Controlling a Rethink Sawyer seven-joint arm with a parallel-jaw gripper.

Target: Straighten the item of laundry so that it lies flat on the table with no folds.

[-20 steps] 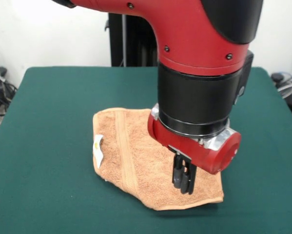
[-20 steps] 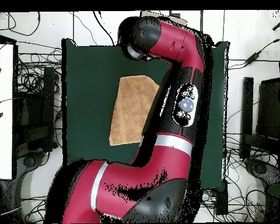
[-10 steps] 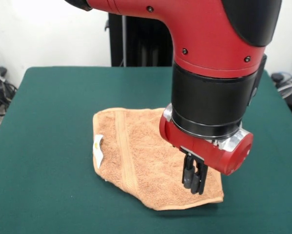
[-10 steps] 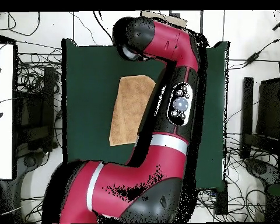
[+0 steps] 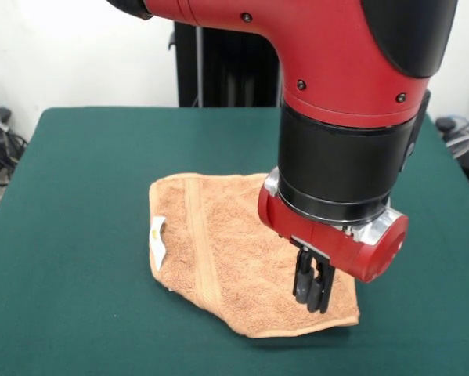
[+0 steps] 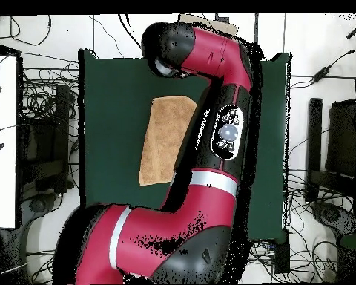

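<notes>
Lying on the green table point(image 5: 77, 172), the tan-orange towel point(image 5: 218, 251) sits near the table's middle in the front view, with bare green cloth on all sides of it. The towel is not spread into a full square: it forms an irregular, folded shape with a rounded upper left corner, a straight lower right edge and a slanted lower left edge. A woven border band point(image 5: 200, 243) runs down the towel's left part, from the top edge toward the lower edge. A white label point(image 5: 158, 237) with yellow print stands out from the left edge and curls slightly upward. The red and black arm point(image 5: 336, 117) comes down over the towel's right half and hides part of it. The gripper point(image 5: 312, 294) hangs below the red wrist, over the towel's lower right area, close to the corner there. Its two black fingers stand close together with nothing visible between them; the tips are well above the cloth. In the overhead view the towel point(image 6: 162, 145) shows as a tall, narrow tan patch on the table point(image 6: 110, 111), wider at its top end than at its bottom, with the arm point(image 6: 225, 119) covering its right edge. The gripper itself is hidden under the arm in that view.
</notes>
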